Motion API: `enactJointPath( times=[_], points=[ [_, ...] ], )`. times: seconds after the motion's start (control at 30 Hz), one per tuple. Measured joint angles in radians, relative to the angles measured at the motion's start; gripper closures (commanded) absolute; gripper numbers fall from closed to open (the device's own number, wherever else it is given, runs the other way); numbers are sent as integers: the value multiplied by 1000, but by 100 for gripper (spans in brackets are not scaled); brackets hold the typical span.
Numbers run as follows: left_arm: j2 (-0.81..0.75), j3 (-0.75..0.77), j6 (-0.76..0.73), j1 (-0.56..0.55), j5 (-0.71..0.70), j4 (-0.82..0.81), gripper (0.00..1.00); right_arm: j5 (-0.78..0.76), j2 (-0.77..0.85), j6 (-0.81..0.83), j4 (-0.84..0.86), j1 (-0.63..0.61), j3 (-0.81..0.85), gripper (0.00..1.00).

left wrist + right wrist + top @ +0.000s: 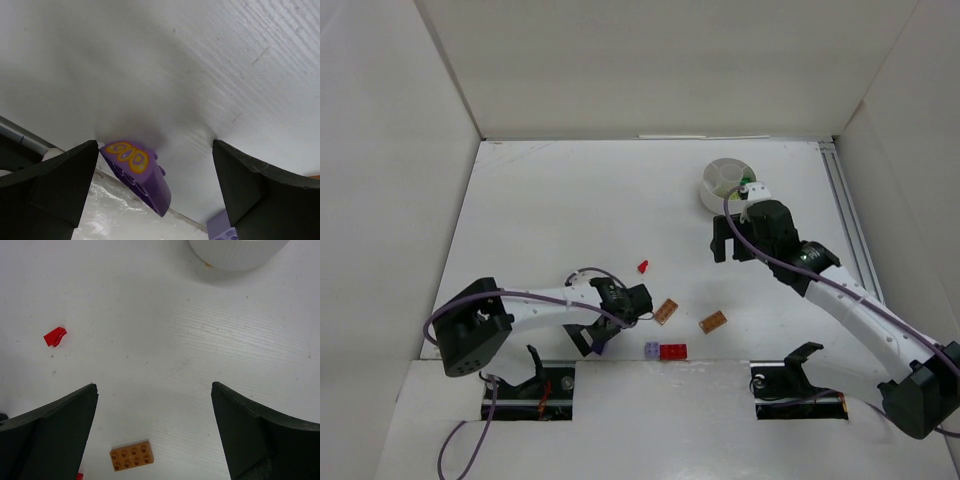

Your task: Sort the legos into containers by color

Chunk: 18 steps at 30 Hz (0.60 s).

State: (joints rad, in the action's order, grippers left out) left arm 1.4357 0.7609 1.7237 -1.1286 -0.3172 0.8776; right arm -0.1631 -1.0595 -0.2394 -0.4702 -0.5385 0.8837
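Probably a robotics lab, white panel walls [650, 60], white test table [550, 200]

Round white dish [725, 182], ribbed wall, upright at the far right of the bench [550, 200]; wedge sections inside, green bits [746, 183] at its right side. Small red piece [643, 266] alone near mid-bench. Nearer, first orange-brown plate [666, 311] and second orange-brown plate [713, 322], flat, skewed, apart, the second showing two rows of four studs. At the near edge, lilac brick [651, 350] touching red brick [673, 351]. Left of those, purple brick [135, 170], yellow-orange print on one face, lying askew.
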Motion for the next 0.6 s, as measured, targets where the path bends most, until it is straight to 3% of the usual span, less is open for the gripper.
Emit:
enactJointPath(
  times=[0.27,0.6],
  points=[
    [-45,-13,-45,18,6,-62,32,-14,44,0,-20,0,0,0],
    [-43,-5,-91,-15,5,-89,45,-25,51,4,-21,0,0,0]
  ],
)
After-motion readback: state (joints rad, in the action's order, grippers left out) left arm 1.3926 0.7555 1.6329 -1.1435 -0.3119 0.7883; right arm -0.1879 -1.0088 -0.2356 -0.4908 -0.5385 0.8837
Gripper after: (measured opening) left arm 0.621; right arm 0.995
